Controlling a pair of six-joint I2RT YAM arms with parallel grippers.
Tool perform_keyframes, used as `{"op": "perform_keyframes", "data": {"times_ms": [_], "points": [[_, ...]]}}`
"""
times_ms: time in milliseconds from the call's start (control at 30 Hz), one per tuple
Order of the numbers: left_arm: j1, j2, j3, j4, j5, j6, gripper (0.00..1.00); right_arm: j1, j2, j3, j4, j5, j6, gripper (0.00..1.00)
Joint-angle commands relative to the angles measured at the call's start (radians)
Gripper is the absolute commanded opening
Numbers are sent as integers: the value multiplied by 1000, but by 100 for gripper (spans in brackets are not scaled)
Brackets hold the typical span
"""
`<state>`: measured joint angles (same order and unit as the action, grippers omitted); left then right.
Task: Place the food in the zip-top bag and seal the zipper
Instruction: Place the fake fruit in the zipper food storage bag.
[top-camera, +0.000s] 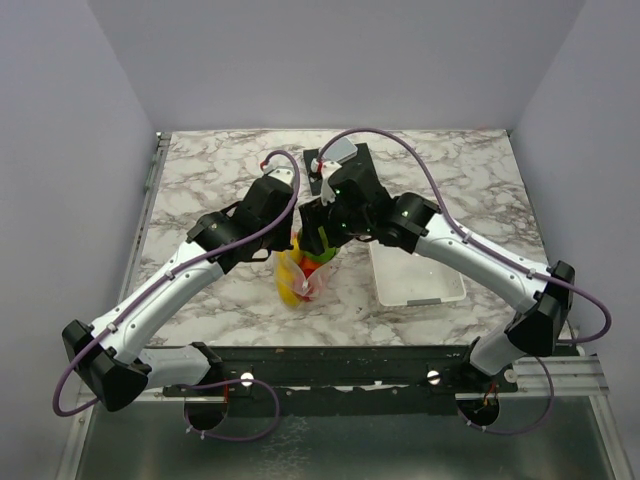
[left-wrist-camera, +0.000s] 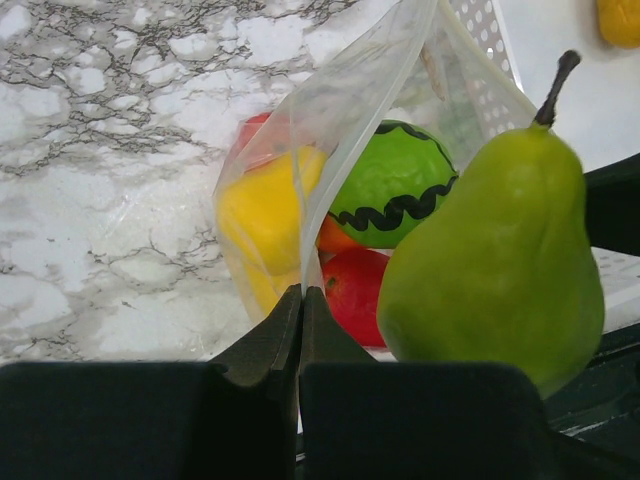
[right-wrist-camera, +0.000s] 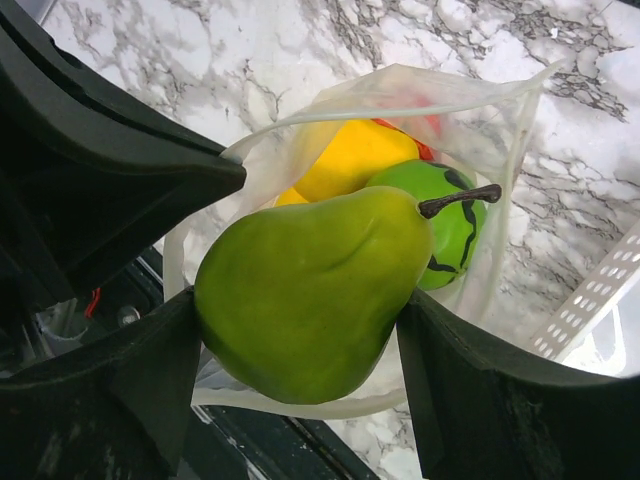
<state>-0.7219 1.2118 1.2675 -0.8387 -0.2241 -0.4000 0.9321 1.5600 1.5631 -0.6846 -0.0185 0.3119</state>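
The clear zip-top bag (top-camera: 300, 275) hangs open at the table's middle. Inside it are a yellow fruit (left-wrist-camera: 262, 205), a green toy watermelon (left-wrist-camera: 393, 197) and a red fruit (left-wrist-camera: 352, 293). My left gripper (left-wrist-camera: 301, 300) is shut on the bag's rim (left-wrist-camera: 330, 120) and holds it up. My right gripper (right-wrist-camera: 300, 330) is shut on a green pear (right-wrist-camera: 310, 290) and holds it just above the bag's mouth (right-wrist-camera: 400, 95). The pear also shows in the left wrist view (left-wrist-camera: 495, 255). The zipper strip is not clearly distinguishable.
A white slatted basket (top-camera: 415, 275) lies right of the bag, with an orange-yellow fruit (left-wrist-camera: 620, 20) in it. A dark block with a grey piece (top-camera: 335, 160) sits at the table's back. Marble table edges lie left and right.
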Motion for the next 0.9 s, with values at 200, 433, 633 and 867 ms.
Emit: {"op": "perform_keyframes", "data": {"times_ms": [200, 433, 633, 867], "points": [[3, -43, 3, 3, 27, -11, 0, 47, 72, -16, -10, 60, 18, 58], [3, -51, -2, -4, 30, -16, 0, 62, 89, -41, -7, 61, 33, 76], [3, -54, -6, -5, 34, -23, 0, 62, 62, -61, 12, 53, 42, 91], [2, -51, -4, -4, 34, -29, 0, 62, 35, -44, -6, 81, 49, 100]]}}
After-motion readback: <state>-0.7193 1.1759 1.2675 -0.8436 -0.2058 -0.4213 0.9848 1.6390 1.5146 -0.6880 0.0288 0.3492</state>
